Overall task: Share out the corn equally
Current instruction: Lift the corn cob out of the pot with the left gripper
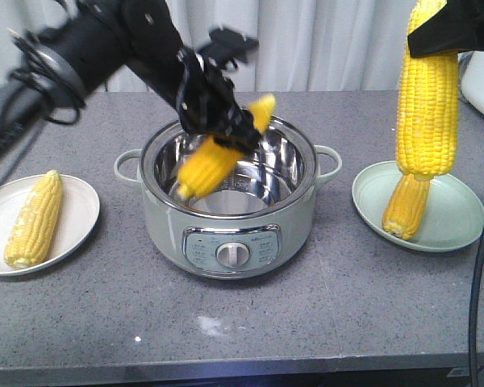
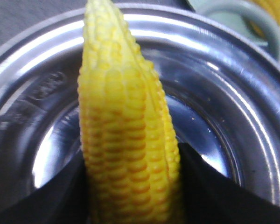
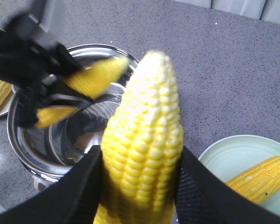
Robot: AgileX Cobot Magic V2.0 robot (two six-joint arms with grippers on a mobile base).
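My left gripper [image 1: 219,139] is shut on a yellow corn cob [image 1: 214,161] held tilted over the open steel pot [image 1: 306,173]. In the left wrist view that cob [image 2: 126,126] fills the middle between the black fingers [image 2: 60,196], with the pot's bottom below it. My right gripper [image 1: 436,40] is shut on a second cob [image 1: 427,105], which hangs upright above the green plate [image 1: 460,214]. Another cob [image 1: 406,206] lies on that plate. In the right wrist view the held cob [image 3: 144,149] sits between my fingers [image 3: 203,191]. One more cob [image 1: 34,218] lies on the white plate [image 1: 79,211].
The pot is a pale electric cooker with side handles [image 1: 127,165] and a front dial [image 1: 231,255], standing mid-table between the two plates. A curtain hangs behind. The table's front edge [image 1: 226,363] runs along the bottom. A white object [image 1: 482,85] sits at the far right.
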